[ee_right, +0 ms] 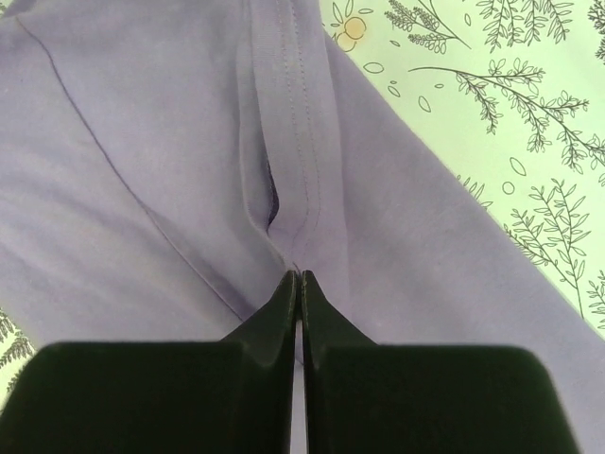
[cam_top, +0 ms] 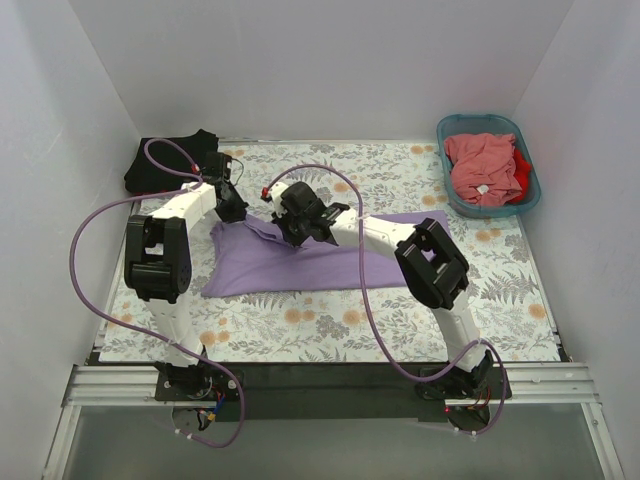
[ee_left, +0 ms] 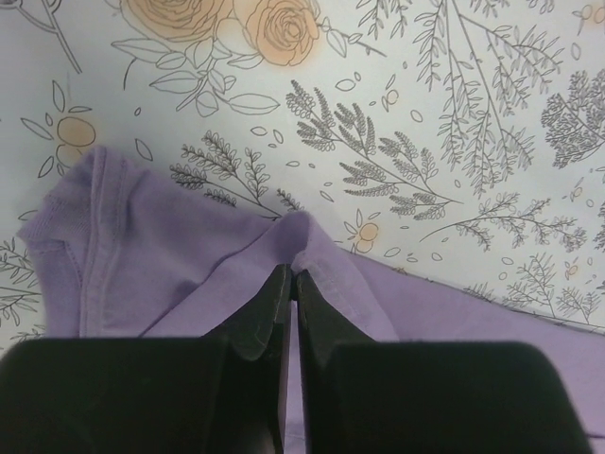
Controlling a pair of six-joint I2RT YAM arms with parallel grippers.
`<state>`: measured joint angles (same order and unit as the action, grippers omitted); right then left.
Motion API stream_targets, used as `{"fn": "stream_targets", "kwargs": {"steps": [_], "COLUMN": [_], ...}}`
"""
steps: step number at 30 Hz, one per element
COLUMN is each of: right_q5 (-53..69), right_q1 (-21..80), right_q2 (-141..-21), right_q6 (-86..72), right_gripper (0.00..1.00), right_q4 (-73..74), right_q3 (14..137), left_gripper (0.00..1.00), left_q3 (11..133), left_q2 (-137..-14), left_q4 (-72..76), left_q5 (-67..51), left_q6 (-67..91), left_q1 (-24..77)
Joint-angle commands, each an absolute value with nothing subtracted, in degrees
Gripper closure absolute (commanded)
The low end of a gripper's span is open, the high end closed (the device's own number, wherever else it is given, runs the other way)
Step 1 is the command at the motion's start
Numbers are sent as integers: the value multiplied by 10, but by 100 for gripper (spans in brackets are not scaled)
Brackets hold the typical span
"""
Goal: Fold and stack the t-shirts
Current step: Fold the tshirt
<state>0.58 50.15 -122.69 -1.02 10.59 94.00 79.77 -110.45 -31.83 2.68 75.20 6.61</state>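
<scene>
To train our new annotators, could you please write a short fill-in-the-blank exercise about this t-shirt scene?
The handled t-shirt, pinched by the left gripper and right gripper, is coloured ____.
The salmon-pink t-shirt lies in the teal ____.
The black t-shirt sits at the far ____ corner of the table.
Missing words: lavender; basket; left.

White links (cam_top: pixel 186 206); black joints (cam_top: pixel 157 260); looping purple cables (cam_top: pixel 73 250)

The lavender-purple cloth t-shirt (cam_top: pixel 280 270) looks soft and matt; the flower-printed desk (cam_top: pixel 300 325) smooth; the teal plastic basket (cam_top: pixel 450 124) faintly glossy.
</scene>
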Motion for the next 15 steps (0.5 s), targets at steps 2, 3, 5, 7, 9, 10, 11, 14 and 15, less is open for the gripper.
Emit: {"fn": "stream_targets", "kwargs": {"steps": [2, 3, 5, 7, 9, 10, 11, 14, 15], "right_q5": [4, 4, 5, 3, -13, -17, -19, -30, -31], "right_q1": [503, 503, 503, 503, 502, 502, 502, 500, 500], "right_q2": [-1183, -1178, -1173, -1166, -1162, -1162, -1164, -1175, -1184], "right_q6": [18, 22, 26, 32, 39, 44, 47, 66, 71], "right_gripper": [99, 99, 99, 99, 99, 99, 99, 99, 99], "right_q4": [98, 98, 98, 97, 96, 94, 94, 91, 91], "right_q3": [925, 922, 916, 911, 910, 910, 916, 937, 941], "left_gripper": [100, 100, 100, 100, 100, 100, 100, 100, 100], "left_q3": [821, 822, 824, 824, 824, 826, 829, 835, 837], "left_q2": [-1058, -1057, -1051, -1046, -1040, -1040, -1041, -1043, -1043], "left_q4": [-350, -354, -363, -366, -364, -364, -365, -367, -367], "left_q5": [40, 40, 38, 38, 38, 37, 38, 38, 42], "left_q6": [748, 750, 751, 751, 752, 752, 753, 758, 759], "left_q1": [66, 66, 65, 65, 63, 63, 62, 59, 59]}}
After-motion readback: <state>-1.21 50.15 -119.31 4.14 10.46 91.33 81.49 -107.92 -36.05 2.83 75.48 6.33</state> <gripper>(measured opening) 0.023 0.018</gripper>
